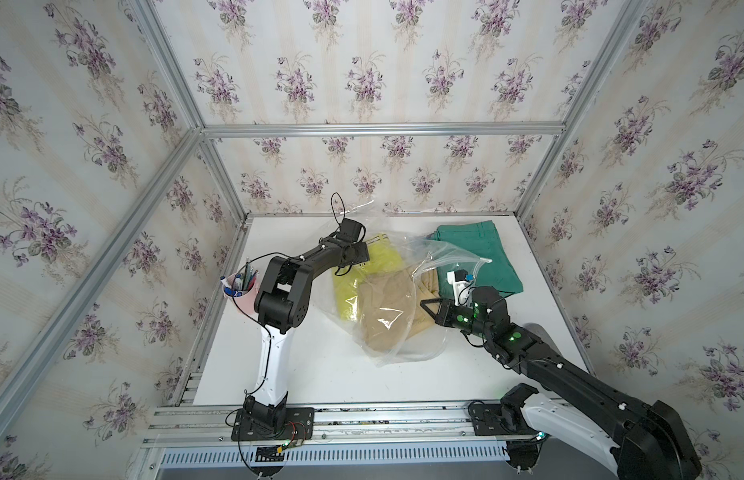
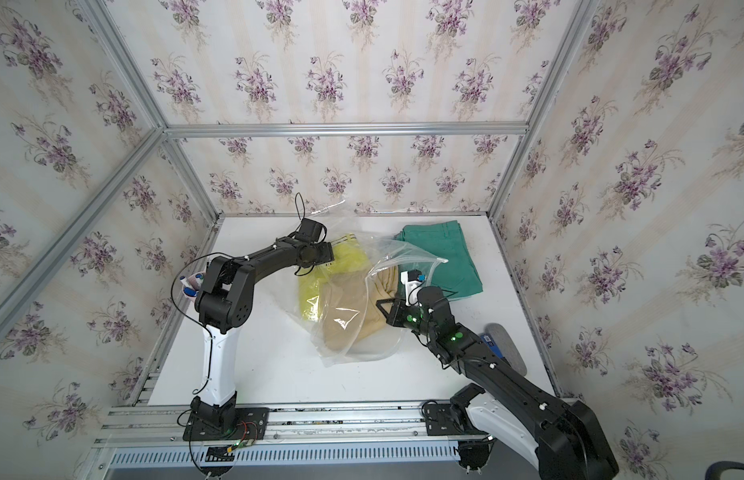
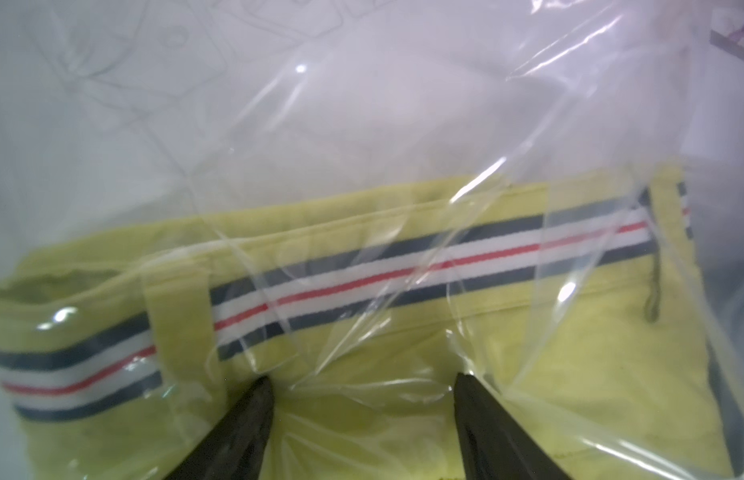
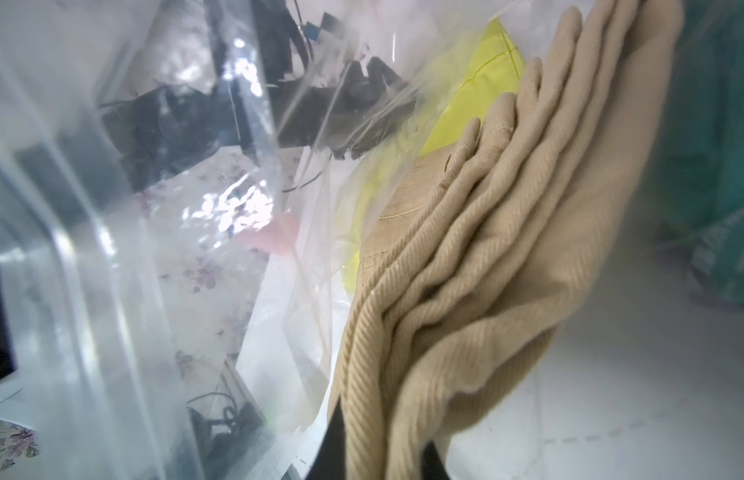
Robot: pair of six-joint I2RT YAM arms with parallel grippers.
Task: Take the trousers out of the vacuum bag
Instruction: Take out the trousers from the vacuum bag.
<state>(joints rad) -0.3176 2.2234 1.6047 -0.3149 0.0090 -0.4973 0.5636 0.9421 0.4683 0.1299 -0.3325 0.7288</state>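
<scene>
The clear, crinkly vacuum bag [image 1: 386, 332] [image 2: 345, 328] lies mid-table in both top views, its mouth towards the right arm. Inside it are yellow trousers with a striped waistband [image 1: 382, 257] [image 3: 528, 353] and khaki trousers [image 1: 382, 307] [image 2: 341, 299]. Teal trousers [image 1: 478, 253] [image 2: 441, 253] lie outside, at the back right. My left gripper [image 3: 362, 382] [image 1: 355, 252] presses down on the bag film over the yellow trousers, jaws apart, with wrinkled plastic between them. My right gripper [image 4: 384, 424] [image 1: 424, 302] is shut on a bunched edge of the khaki trousers [image 4: 486, 249] at the bag's mouth.
A pink cup of pens [image 1: 241, 289] [image 2: 193, 286] stands by the left arm's elbow. A grey and blue object [image 2: 503, 345] lies at the right edge behind the right arm. Wallpapered walls and metal rails enclose the white table [image 1: 320, 374] on three sides.
</scene>
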